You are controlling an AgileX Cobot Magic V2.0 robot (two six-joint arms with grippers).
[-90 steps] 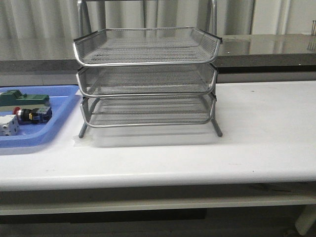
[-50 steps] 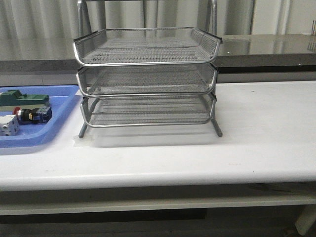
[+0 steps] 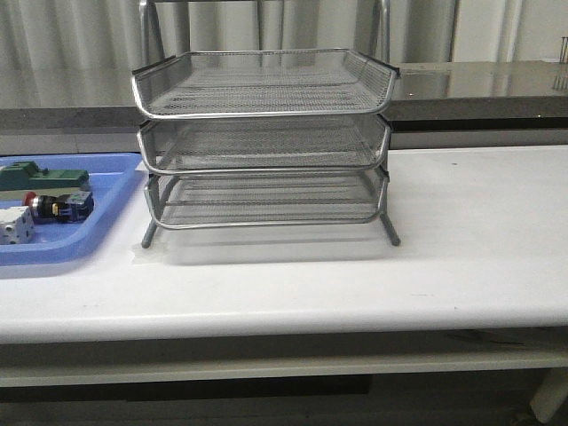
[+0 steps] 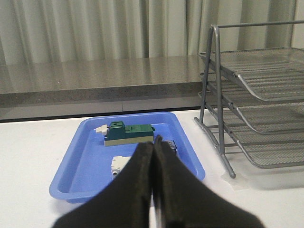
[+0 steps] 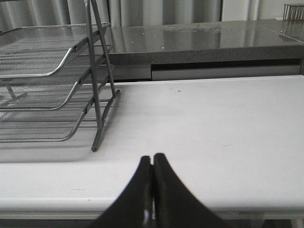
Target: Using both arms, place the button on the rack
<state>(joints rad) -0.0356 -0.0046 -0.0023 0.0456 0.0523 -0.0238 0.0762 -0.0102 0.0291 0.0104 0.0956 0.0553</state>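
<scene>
The button (image 3: 55, 205), with its red cap, black body and blue end, lies on its side in the blue tray (image 3: 99, 224) at the table's left. The silver three-tier wire rack (image 3: 266, 133) stands to the right of the tray, all three tiers bare. In the left wrist view my left gripper (image 4: 153, 141) is shut and empty above the tray's near edge. Its fingers hide most of the button (image 4: 172, 146). My right gripper (image 5: 152, 157) is shut and empty over the table's front edge, to the right of the rack (image 5: 47, 71). Neither arm shows in the front view.
A green flat block (image 3: 40, 177) and a white cube-shaped block (image 3: 13, 226) share the blue tray with the button. A grey counter (image 3: 479, 89) runs behind the table. White tabletop (image 3: 479, 213) stretches to the right of the rack.
</scene>
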